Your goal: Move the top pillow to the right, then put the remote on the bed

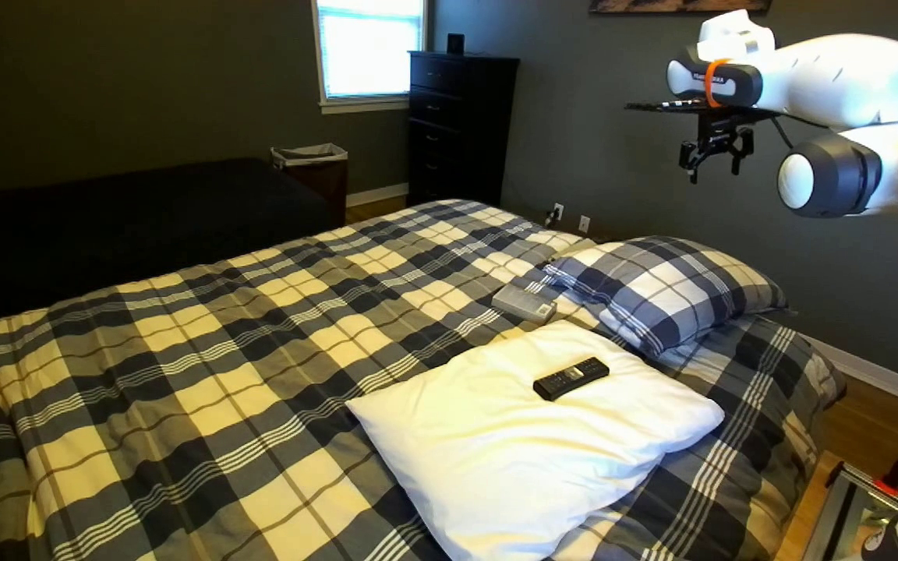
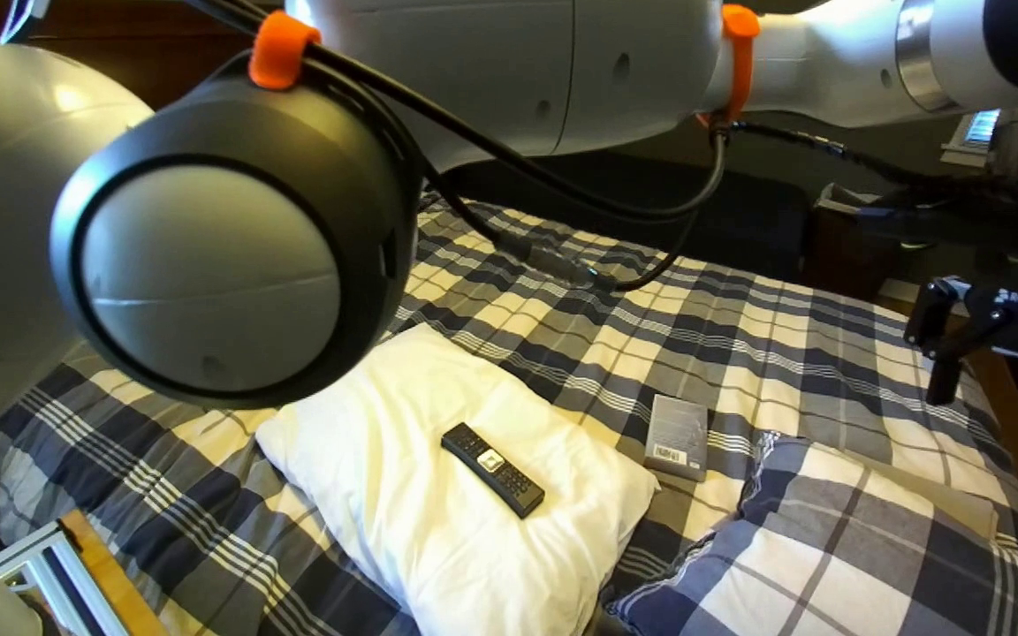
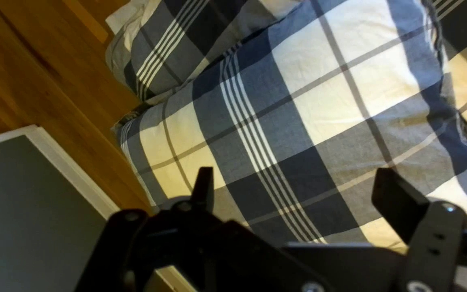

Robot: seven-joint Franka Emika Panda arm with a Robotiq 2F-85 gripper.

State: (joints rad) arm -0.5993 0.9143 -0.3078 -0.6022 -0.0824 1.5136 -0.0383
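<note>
The top pillow, in a navy, white and yellow plaid case, lies at the bed's head end in both exterior views. It fills much of the wrist view. The black remote lies on the white pillow; it also shows in an exterior view. The bed has a plaid comforter. My gripper is raised high above the plaid pillow, pointing down. In the wrist view its fingers are wide apart with nothing between them. The remote is out of the wrist view.
A grey box lies on the bed between the two pillows. A flat pale thing is partly under the plaid pillow. A dark dresser and a hamper stand beyond the bed. The wall is behind the gripper.
</note>
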